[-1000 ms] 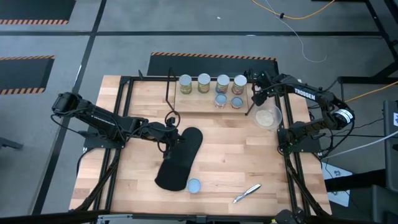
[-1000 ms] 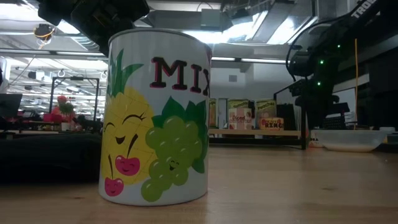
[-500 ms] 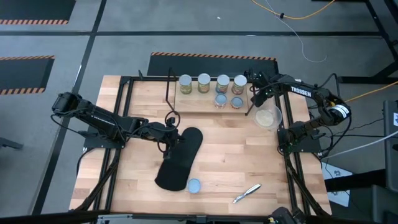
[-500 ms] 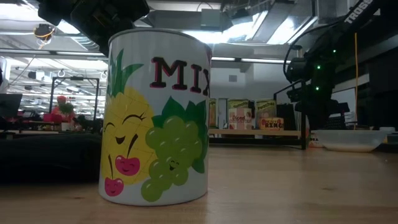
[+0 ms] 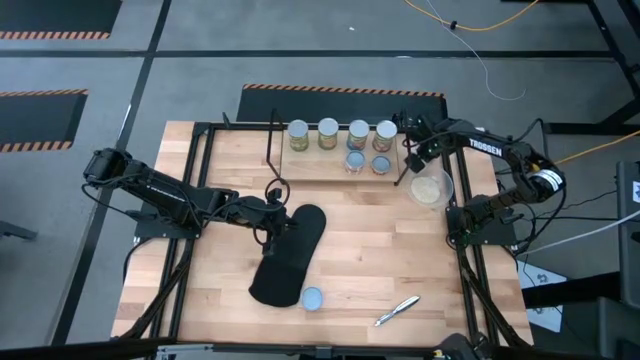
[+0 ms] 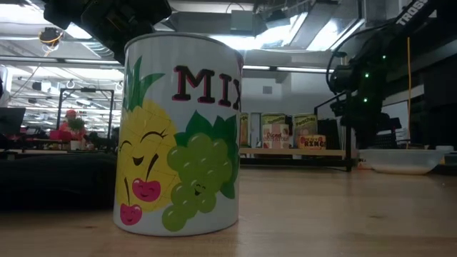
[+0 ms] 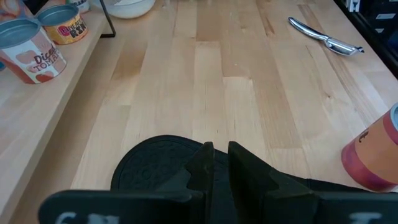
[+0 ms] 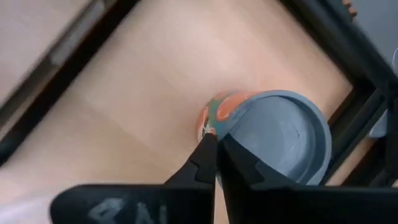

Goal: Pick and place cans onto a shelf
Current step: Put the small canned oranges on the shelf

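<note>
A white can (image 6: 178,134) at 6 o'clock is printed with a yellow pineapple, green grapes and dark red letters. Pale-blue tops are shown by shelved cans (image 5: 354,161) at 12. The shelf (image 5: 322,166) is light wood on black rods.

wood table (image 5: 370,250): shelf (image 5: 310,166) (holding cans (image 5: 328,133)), black mat (image 5: 290,255), bowl (image 5: 430,189), loose can (image 5: 312,298).

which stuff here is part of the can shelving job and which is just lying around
Job:
- six cans on the shelf
- shelf
- loose can near the front

Lying about:
- black mat
- pale bowl
- silvery pen-like tool
</note>
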{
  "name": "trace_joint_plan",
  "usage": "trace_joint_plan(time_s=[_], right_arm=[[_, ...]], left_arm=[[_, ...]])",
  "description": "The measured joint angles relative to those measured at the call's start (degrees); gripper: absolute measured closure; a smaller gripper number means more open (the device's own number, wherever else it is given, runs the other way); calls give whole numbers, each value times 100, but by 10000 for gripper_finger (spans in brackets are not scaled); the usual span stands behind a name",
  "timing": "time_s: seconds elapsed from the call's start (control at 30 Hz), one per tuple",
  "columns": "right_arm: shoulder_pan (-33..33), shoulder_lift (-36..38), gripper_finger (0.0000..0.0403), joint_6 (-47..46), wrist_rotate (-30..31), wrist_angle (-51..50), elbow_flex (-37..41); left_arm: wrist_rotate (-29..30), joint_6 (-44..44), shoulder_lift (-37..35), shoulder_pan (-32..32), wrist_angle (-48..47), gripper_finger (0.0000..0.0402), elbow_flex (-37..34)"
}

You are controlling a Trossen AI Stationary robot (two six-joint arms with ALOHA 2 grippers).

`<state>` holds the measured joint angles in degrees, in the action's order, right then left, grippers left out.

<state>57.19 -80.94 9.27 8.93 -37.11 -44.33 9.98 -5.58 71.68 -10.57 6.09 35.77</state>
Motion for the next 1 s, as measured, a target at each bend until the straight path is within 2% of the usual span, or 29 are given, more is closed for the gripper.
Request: trace_joint_plan(time_s=[0.4, 0.47, 0.8, 0.9, 1.0], right_arm=[[2, 438, 394, 7, 46, -1089, -833], [0, 473, 394, 34, 215, -1333, -1022], [-71, 537, 394, 0, 616, -2628, -2645], [-204, 537, 395, 0, 913, -3045, -3227], [-421, 537, 394, -3, 941, -3364, -3764]], left_arm=[[0, 0, 0, -1, 0, 360, 0], [1, 0, 0, 0, 2, 360, 0], [0, 0, 0, -1, 2, 360, 0], [0, 0, 0, -2, 0, 360, 0], [0, 0, 0, -2, 0, 360, 0]])
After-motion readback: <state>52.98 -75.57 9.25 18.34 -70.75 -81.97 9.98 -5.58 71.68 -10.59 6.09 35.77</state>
